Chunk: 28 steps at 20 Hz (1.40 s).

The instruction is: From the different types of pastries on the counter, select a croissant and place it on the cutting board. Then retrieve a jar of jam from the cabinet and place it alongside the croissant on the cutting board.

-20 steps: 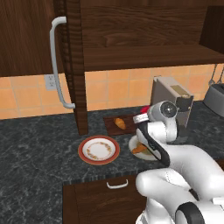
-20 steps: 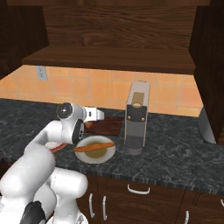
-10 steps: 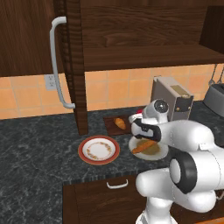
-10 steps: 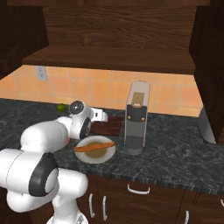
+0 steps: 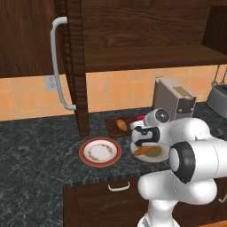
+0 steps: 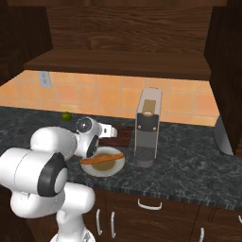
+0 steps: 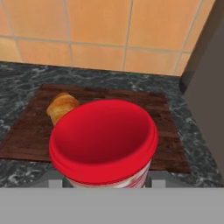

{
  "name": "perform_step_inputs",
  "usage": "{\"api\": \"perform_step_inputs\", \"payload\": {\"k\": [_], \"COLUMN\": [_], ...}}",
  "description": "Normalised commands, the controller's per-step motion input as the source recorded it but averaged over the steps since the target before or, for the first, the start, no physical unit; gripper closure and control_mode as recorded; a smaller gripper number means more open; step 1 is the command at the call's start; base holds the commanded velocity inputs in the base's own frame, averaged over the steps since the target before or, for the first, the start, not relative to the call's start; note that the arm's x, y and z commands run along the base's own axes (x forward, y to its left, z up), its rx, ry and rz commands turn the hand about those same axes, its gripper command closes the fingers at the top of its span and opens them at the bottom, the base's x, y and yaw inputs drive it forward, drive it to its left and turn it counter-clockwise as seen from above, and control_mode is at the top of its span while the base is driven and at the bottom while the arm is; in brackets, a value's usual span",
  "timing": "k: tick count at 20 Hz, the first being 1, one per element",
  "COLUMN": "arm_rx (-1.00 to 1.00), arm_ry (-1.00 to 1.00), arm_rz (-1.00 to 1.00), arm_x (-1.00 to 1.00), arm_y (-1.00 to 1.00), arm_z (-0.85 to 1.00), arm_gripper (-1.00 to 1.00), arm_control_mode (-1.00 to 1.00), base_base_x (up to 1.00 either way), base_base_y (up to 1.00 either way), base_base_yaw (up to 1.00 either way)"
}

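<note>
Arm has swung in from the frame's right, so the gripper (image 7: 107, 186), clamped on the jar of jam (image 7: 103, 142), now hangs low-centre over the cutting board (image 7: 162, 131), croissant (image 7: 62, 107) at upper left; set-down comes next.

Kitchen corner, warm tiles
Orange tiled wall (image 5: 111, 91) (with a white socket (image 5: 49, 82)) behind dark wooden drawers (image 6: 156, 212) with pale handles.

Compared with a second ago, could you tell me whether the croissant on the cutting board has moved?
No. The croissant lies at the same spot on the cutting board, just left of the coffee machine; only the arm has shifted, holding the jar of jam.
</note>
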Motion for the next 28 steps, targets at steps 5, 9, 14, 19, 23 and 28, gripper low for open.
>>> {"api": "perform_step_inputs", "payload": {"k": [5, 9, 14, 19, 23, 28], "arm_rx": [0.00, 0.00, 0.00, 0.00, 0.00, 0.00], "arm_ry": [-0.05, -0.01, -0.01, -0.01, 0.00, -0.02], "arm_rz": [0.00, 0.00, 0.00, 0.00, 0.00, 0.00], "arm_x": [0.24, 0.39, 0.17, 0.14, 0.49, 0.46], "arm_y": [0.00, 0.00, 0.00, 0.00, 0.00, 0.00], "arm_z": [-0.16, -0.16, -0.37, -0.67, -0.25, -0.10], "arm_gripper": [1.00, 1.00, 1.00, 1.00, 1.00, 1.00], "arm_control_mode": [-1.00, -1.00, -1.00, -1.00, -1.00, -1.00], "base_base_x": [0.00, 0.00, 0.00, 0.00, 0.00, 0.00], "base_base_y": [0.00, 0.00, 0.00, 0.00, 0.00, 0.00], "base_base_yaw": [0.00, 0.00, 0.00, 0.00, 0.00, 0.00]}}
